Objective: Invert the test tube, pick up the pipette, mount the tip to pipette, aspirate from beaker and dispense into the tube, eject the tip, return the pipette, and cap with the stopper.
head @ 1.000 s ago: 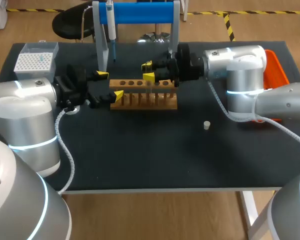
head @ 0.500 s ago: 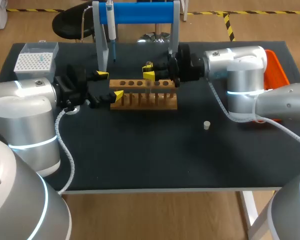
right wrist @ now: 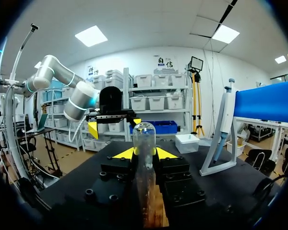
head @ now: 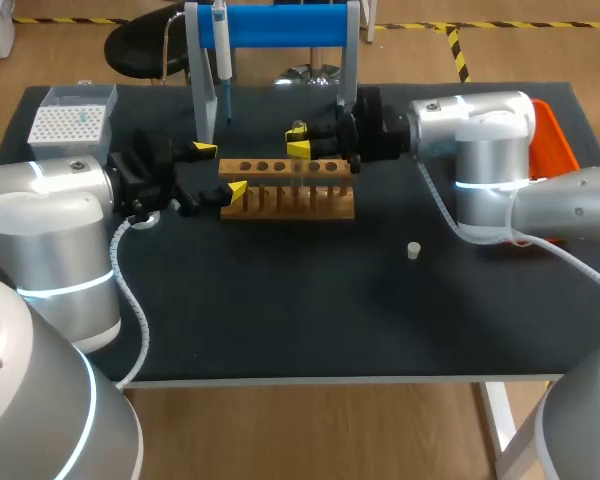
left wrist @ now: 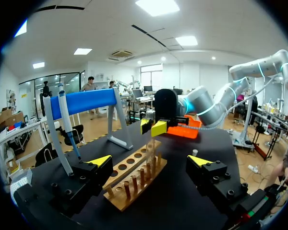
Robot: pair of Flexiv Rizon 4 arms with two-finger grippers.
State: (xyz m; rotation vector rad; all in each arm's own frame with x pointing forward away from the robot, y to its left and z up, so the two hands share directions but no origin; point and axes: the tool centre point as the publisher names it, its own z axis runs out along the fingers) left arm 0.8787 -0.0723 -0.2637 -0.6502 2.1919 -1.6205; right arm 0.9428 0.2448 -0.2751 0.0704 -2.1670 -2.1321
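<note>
The right pincer (head: 298,140) is clamping the test tube (right wrist: 144,136) over the rack (head: 290,200), inversion seemingly unfinished, while the left pincer (head: 218,170) is gaping apart and the pipette (head: 221,40) beyond is hanging untouched.

Head camera looks down from behind; wrist cameras face oppositely, sharing the rack (head: 288,195).

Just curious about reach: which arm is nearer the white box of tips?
Left. The left arm lies beside the tip box; the right arm holds the test tube in its jaws at the rack, farther away.
</note>
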